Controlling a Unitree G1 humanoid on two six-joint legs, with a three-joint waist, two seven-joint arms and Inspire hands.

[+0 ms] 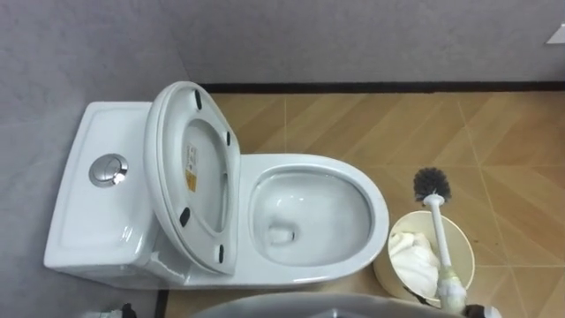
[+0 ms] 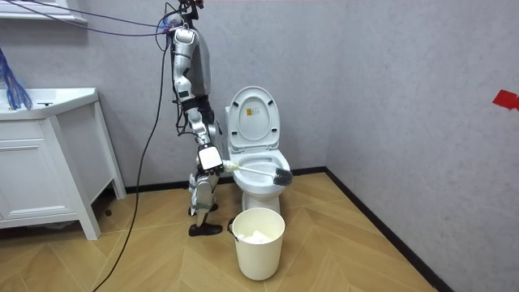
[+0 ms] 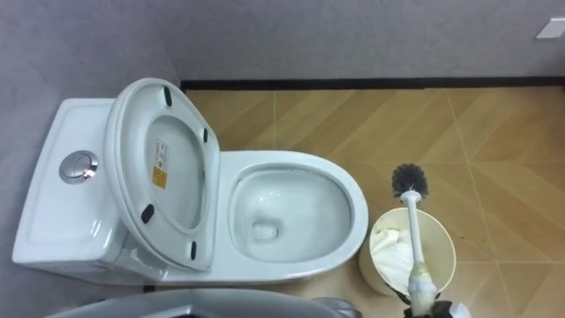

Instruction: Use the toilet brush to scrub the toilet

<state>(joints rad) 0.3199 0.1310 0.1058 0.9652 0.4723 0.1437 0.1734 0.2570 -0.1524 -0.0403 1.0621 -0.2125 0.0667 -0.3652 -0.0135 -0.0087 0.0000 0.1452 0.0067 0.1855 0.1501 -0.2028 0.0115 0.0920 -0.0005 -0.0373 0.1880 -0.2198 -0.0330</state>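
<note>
Room view shows my right hand (image 2: 212, 159), fingers curled round the toilet brush (image 1: 440, 234), its shaft over the bin (image 1: 470, 256) in front of the toilet (image 1: 309, 166). The raised seat leaves the bowl open, ready, I judge, for swinging the brush left. My left hand (image 1: 115, 311) sits near-left.

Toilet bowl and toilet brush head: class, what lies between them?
Only bare wooden floor lies between the toilet bowl rim and the toilet brush head, as the left eye view shows.
</note>
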